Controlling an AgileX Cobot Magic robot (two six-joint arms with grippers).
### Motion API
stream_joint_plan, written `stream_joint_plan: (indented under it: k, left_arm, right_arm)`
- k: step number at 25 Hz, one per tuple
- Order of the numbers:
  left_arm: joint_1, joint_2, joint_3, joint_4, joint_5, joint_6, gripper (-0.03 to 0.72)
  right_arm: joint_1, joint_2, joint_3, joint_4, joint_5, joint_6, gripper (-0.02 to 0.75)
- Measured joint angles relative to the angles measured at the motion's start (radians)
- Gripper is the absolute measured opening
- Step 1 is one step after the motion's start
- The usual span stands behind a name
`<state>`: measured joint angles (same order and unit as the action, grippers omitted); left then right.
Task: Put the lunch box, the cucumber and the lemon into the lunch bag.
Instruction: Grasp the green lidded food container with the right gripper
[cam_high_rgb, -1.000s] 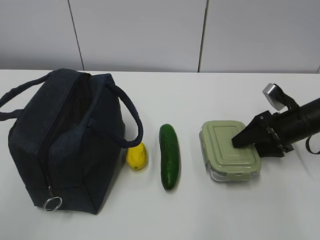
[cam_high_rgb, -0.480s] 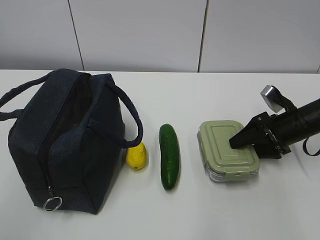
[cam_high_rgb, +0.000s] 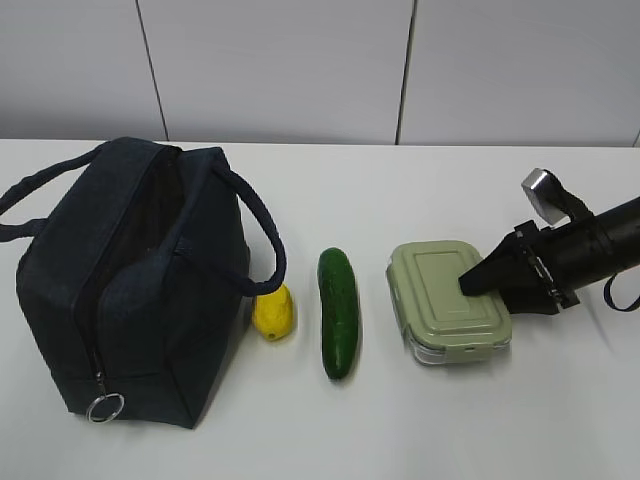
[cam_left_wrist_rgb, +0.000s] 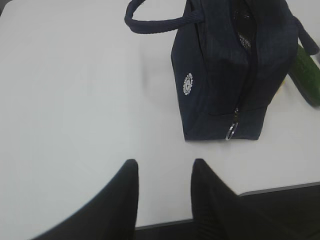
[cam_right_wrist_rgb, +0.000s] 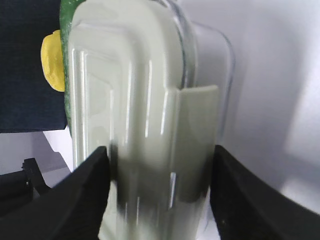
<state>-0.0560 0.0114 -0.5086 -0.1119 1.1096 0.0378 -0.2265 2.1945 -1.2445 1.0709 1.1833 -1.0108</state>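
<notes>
The pale green-lidded lunch box (cam_high_rgb: 448, 300) lies flat on the white table, right of the dark green cucumber (cam_high_rgb: 338, 312) and the yellow lemon (cam_high_rgb: 273, 313). The navy lunch bag (cam_high_rgb: 130, 280) stands at the left with its top unzipped. My right gripper (cam_high_rgb: 475, 285) reaches in from the right, low over the box's right end. In the right wrist view its fingers (cam_right_wrist_rgb: 95, 175) are over the right end of the lunch box (cam_right_wrist_rgb: 145, 100). My left gripper (cam_left_wrist_rgb: 162, 167) hangs open over bare table, short of the lunch bag (cam_left_wrist_rgb: 220, 65).
The bag's two loop handles (cam_high_rgb: 262, 235) stick out to either side, one arching over the lemon. Its zipper ring pull (cam_high_rgb: 105, 407) hangs at the front corner. The table's front edge (cam_left_wrist_rgb: 280, 189) runs just beside the left gripper.
The right gripper's jaws have narrowed over the lunch box, and the box has slid a little to the left, toward the cucumber. The left gripper and the bag have stayed put.
</notes>
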Motion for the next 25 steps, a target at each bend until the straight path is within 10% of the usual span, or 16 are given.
stream_joint_plan:
  k: [25]
  left_arm:
    - [0.0,0.0,0.0,0.0,0.0,0.0,0.239]
  right_arm:
    - [0.0,0.002,-0.001,0.002,0.004,-0.007,0.426]
